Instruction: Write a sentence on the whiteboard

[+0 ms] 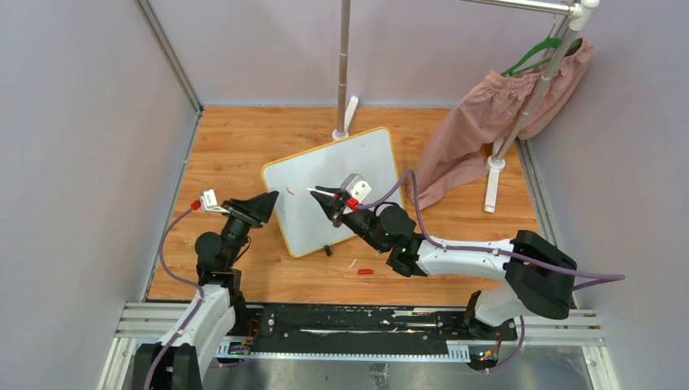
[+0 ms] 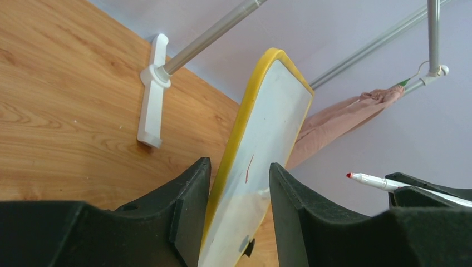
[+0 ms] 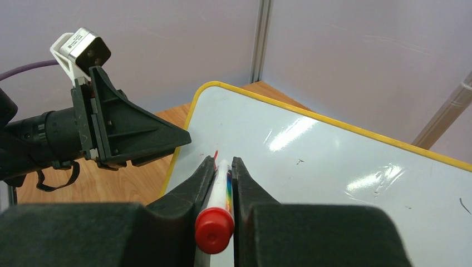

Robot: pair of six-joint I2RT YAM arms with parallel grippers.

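Observation:
The whiteboard (image 1: 345, 175), white with a yellow rim, lies askew on the wooden table. It bears one short red stroke (image 1: 290, 192); no words of the sentence show. My left gripper (image 1: 274, 201) is at the board's left edge, its fingers on either side of the board (image 2: 273, 117), open. My right gripper (image 1: 327, 197) is over the board's middle, shut on a white marker (image 3: 222, 183) with a red end. The marker's red tip (image 1: 309, 190) points left, just above the board (image 3: 334, 183). The marker (image 2: 373, 180) also shows in the left wrist view.
A red marker cap (image 1: 365, 271) lies on the table near the board's front edge. A clothes rack pole (image 1: 344, 65) stands behind the board. A pink garment (image 1: 487, 138) hangs at the right by the rack's foot (image 1: 491, 187). Grey walls close in on three sides.

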